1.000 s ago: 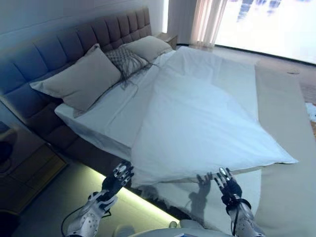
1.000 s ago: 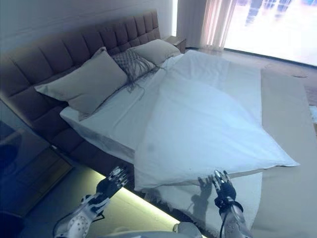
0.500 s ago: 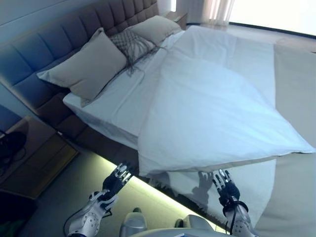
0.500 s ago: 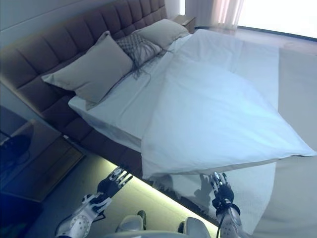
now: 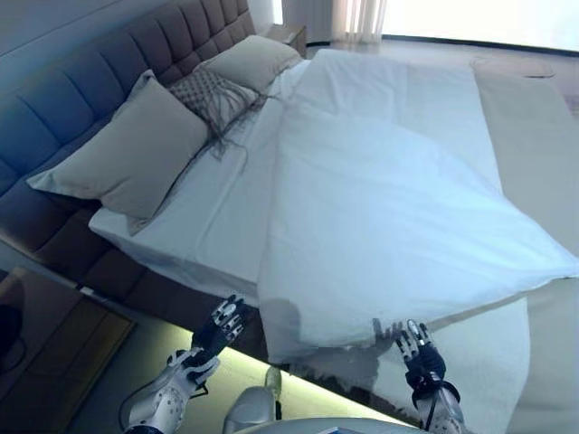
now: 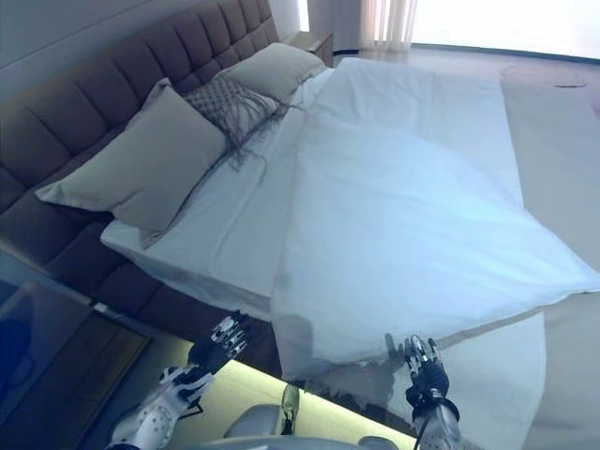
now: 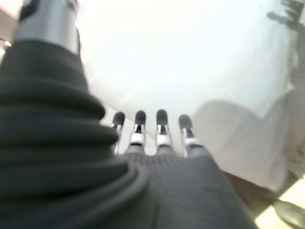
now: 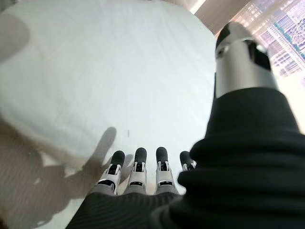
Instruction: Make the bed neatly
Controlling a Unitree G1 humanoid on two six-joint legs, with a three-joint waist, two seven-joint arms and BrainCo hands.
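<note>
The bed (image 5: 194, 226) stood against a dark padded headboard (image 5: 99, 99), and a white duvet (image 5: 398, 217) lay askew across it, bunched toward the far side so that a strip of bare sheet (image 5: 213, 212) showed between it and the pillows. The duvet's near corner hung over the bed's edge just in front of the robot. Two beige pillows (image 5: 127, 154) leaned on the headboard, with a patterned cushion (image 5: 213, 95) between them. The left hand (image 5: 220, 327) hovered low beside the bed frame, its fingers straight and spread, holding nothing, just short of the drooping duvet corner. The right hand (image 5: 422, 354) was raised near the duvet's lower edge, fingers likewise straight and fanned, over a pale cloth (image 5: 488, 353) that showed under the duvet. Neither hand appeared to touch the bedding. A wooden nightstand (image 5: 54, 353) sat near the closer pillow.
</note>
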